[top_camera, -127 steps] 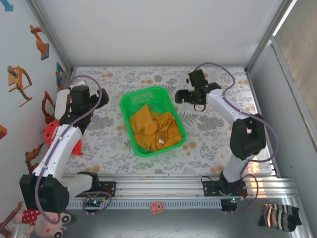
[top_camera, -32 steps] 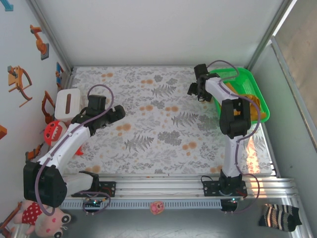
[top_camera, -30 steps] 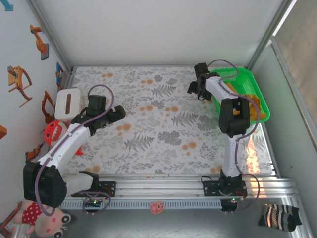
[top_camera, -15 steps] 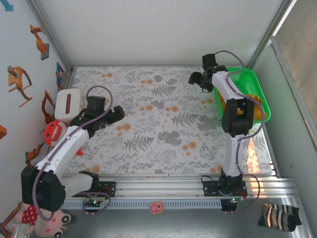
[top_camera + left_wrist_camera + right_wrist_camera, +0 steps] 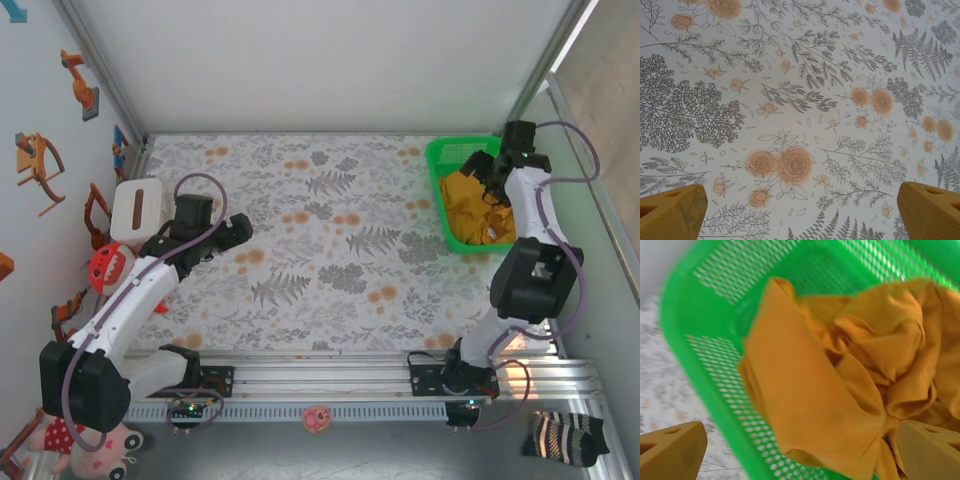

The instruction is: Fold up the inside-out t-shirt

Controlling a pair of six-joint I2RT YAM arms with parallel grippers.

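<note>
1. A white box (image 5: pixel 135 205) and a red toy (image 5: pixel 108 265) sit at the 9 o'clock edge of the table, beside the left arm.
2. The left gripper (image 5: pixel 236 231) (image 5: pixel 800 212) hangs over the floral tablecloth (image 5: pixel 330 250) at 9 o'clock from the table centre and points toward 3 o'clock. Its jaws are released. In the left wrist view the yellow fingertips (image 5: pixel 671 212) stand far apart with bare cloth between them.
3. The green basket (image 5: pixel 440 152) (image 5: pixel 705 305) stands in the 2 o'clock corner of the table.
4. The t-shirt (image 5: pixel 468 205) (image 5: pixel 840 380) lies crumpled inside the green basket, heaped in loose folds against its mesh wall.
5. The right gripper (image 5: pixel 488 180) (image 5: pixel 800 452) is above the green basket, reaching in from its 3 o'clock side. Its jaws are released and spread wide, with no fabric clamped. The tips do not touch the t-shirt.
</note>
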